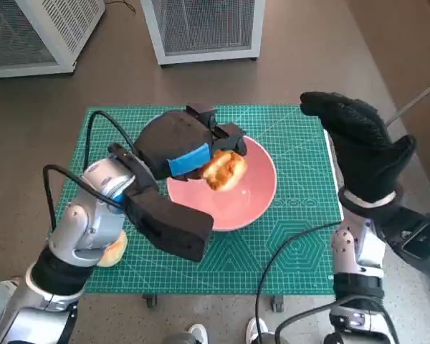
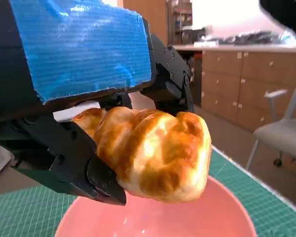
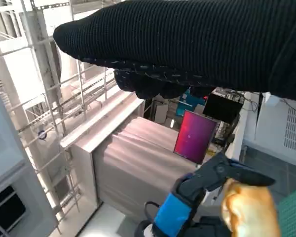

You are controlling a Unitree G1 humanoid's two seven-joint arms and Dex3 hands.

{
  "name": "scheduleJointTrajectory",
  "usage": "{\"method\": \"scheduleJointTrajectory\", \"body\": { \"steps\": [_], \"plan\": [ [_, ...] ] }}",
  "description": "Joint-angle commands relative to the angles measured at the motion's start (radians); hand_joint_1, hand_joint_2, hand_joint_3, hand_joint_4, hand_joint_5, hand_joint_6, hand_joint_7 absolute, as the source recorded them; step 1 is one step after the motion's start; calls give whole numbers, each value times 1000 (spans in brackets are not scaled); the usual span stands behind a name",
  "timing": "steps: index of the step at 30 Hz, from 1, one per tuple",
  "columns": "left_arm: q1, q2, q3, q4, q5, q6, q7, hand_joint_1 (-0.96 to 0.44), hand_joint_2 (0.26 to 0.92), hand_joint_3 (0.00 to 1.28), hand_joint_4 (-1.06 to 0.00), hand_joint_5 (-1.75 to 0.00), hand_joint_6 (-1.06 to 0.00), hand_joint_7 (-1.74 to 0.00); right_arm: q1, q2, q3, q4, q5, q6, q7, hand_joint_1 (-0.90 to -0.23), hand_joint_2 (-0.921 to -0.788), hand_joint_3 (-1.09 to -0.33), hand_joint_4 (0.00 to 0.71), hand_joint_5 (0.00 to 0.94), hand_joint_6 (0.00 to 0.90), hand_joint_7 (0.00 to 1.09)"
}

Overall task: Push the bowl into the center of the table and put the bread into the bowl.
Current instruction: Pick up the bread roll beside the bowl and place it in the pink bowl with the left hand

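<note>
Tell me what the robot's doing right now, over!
Left hand holds bread roll above pink bowl. Right hand raised, holding nothing. Second roll lies by left forearm. Nothing blocking bowl.

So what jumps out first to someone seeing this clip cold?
The golden-brown glazed bread roll, held by the blue-taped black left hand just above the round pink bowl mid-table. Next, the black knitted right hand, raised over the green cutting mat's right edge, holding nothing.

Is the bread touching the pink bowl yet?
Apart. The left wrist view shows the bread, held by the left hand, hanging above the bowl with bare pink beneath.
</note>
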Motion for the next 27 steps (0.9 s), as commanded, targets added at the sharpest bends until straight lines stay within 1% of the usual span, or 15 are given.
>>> {"method": "scheduleJointTrajectory", "body": {
  "steps": [1, 3, 4, 5, 6, 7, 8, 9, 10, 11, 14, 17, 19, 27],
  "plan": [
    [-23, -14, -13, 32, 10, 3, -20, 2, 917, 30, -755, -1193, -678, -1013, 23, -4, -3, -3, -13, 9, -13, -607, -921, -736, 259, 4, 301, 3],
    [-21, -19, -11, 38, 7, 6, -25, 2, 918, 40, -743, -1215, -663, -1017, 24, -4, -2, -3, -14, 8, -14, -608, -921, -737, 260, 4, 301, 3],
    [-17, -22, -10, 35, 5, 20, -36, 2, 919, 81, -702, -1261, -608, -1067, 25, -4, -2, -4, -15, 8, -16, -608, -921, -737, 260, 4, 301, 3],
    [-14, -24, -9, 32, 4, 29, -43, 23, 905, 92, -610, -939, -552, -847, 25, -4, -2, -5, -15, 7, -17, -608, -921, -738, 261, 4, 301, 3],
    [-12, -25, -8, 30, 3, 36, -49, 31, 904, 88, -600, -779, -555, -725, 25, -4, -2, -5, -16, 7, -18, -608, -921, -738, 261, 4, 301, 3],
    [-8, -26, -7, 21, 3, 52, -61, 44, 907, 73, -602, -518, -579, -512, 25, -3, -1, -5, -16, 6, -19, -608, -921, -738, 261, 4, 301, 3],
    [-5, -26, -6, 14, 3, 63, -70, 47, 892, 52, -506, -331, -543, -337, 26, -3, -1, -6, -16, 6, -20, -608, -921, -738, 262, 4, 301, 3],
    [-1, -25, -5, 7, 3, 75, -82, 48, 887, 45, -471, -265, -530, -274, 26, -3, -1, -6, -17, 6, -21, -608, -921, -738, 262, 4, 301, 3],
    [2, -24, -5, 1, 3, 84, -89, 47, 865, 30, -390, -169, -483, -175, 26, -3, 0, -7, -17, 7, -22, -608, -921, -738, 262, 4, 301, 3],
    [4, -21, -6, -2, 7, 89, -93, 45, 851, 20, -338, -108, -452, -112, 26, -3, 0, -6, -19, 6, -24, -608, -921, -738, 261, 4, 301, 2],
    [4, -13, -11, -13, 18, 101, -108, -15, 807, 7, -254, -36, -384, -37, 25, -2, 1, -4, -23, 5, -29, -606, -921, -738, 260, 3, 300, 2],
    [1, -4, -8, -25, 13, 103, -127, -67, 791, 3, -203, -12, -347, -12, 24, -2, 2, -3, -24, 4, -32, -606, -921, -737, 260, 2, 299, 1],
    [2, 3, -3, -31, 9, 94, -129, -93, 786, 2, -183, -6, -334, -6, 24, -1, 2, 0, -26, 2, -33, -605, -921, -737, 260, 2, 299, 1],
    [21, 42, 7, -58, 56, 46, -85, -161, 762, 0, -140, 0, -319, 0, 23, 2, 3, 5, -29, -3, -34, -606, -921, -733, 259, 1, 298, 1]
  ]
}}
